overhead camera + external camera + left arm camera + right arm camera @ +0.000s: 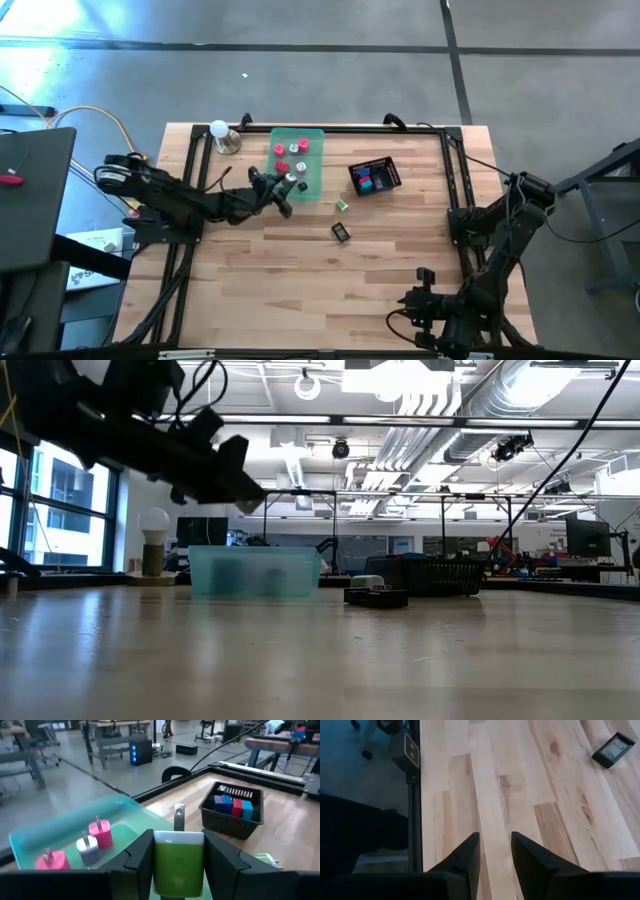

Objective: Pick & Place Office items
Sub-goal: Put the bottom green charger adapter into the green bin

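Observation:
My left gripper (285,200) hovers at the near left corner of the translucent green tray (315,135), shut on a green-and-white office item (178,862). Pink pieces (102,834) and a pale lavender one (87,847) stand inside the tray (60,827). Blue and red pieces (235,806) lie in the black mesh basket (375,177). A green piece (342,204) and a black piece (341,232) lie on the wood. My right gripper (412,298) waits over the table's near right part, its fingers (470,855) a little apart with nothing between them. My left gripper pinches the item's green body by its two opposite sides (159,865) between its two fingers. They reach in roughly level from the table's left. The item is lifted clear, with its white end (178,838) and a metal prong (179,815) pointing away from the wrist toward the tray.
A light bulb on a round base (220,135) stands at the far left, beside the tray. A black frame (455,170) runs around the table's edges. Bare wood spreads across the middle and near part of the table.

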You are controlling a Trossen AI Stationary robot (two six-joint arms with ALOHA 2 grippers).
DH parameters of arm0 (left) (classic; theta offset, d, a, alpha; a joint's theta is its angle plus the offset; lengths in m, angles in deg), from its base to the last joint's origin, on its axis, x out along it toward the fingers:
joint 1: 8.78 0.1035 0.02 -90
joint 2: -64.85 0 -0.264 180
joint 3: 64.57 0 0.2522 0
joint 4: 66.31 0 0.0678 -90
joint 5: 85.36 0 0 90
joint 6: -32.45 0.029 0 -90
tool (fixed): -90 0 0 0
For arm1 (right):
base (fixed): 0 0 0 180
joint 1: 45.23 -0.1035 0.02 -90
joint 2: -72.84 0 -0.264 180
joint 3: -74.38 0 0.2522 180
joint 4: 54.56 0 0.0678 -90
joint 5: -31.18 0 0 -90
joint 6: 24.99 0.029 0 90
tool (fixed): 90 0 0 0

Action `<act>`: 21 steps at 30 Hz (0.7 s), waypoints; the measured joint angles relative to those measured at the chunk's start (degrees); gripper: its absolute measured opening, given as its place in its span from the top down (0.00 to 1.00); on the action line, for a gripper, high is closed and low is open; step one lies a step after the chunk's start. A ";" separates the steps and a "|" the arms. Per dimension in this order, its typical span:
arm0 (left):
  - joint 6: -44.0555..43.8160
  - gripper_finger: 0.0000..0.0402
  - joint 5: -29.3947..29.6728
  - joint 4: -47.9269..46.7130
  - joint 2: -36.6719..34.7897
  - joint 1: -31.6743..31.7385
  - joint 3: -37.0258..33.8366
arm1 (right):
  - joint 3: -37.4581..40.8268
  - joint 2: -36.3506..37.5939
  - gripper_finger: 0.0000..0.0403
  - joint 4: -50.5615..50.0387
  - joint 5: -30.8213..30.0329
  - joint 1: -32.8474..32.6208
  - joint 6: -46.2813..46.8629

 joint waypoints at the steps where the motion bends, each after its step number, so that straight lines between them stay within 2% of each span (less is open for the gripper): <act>1: -0.75 0.68 -0.26 1.53 1.43 0.22 -0.25 | 0.00 0.00 0.76 -0.02 -0.10 0.02 -0.18; 5: -1.74 0.68 -1.42 8.23 7.60 -0.86 -0.18 | 0.00 0.00 0.76 -0.06 -1.36 0.25 -0.80; 12: -3.67 0.68 8.99 22.90 20.32 -3.68 -0.15 | 0.00 0.00 0.76 -0.02 -1.78 0.41 -0.97; 17: -4.01 0.68 9.50 32.60 27.96 -2.69 0.16 | 0.00 0.00 0.76 0.00 -1.75 0.41 -0.96; 21: -2.95 0.68 10.62 36.94 30.82 -1.09 0.44 | 0.00 0.00 0.76 0.01 -1.76 0.41 -1.01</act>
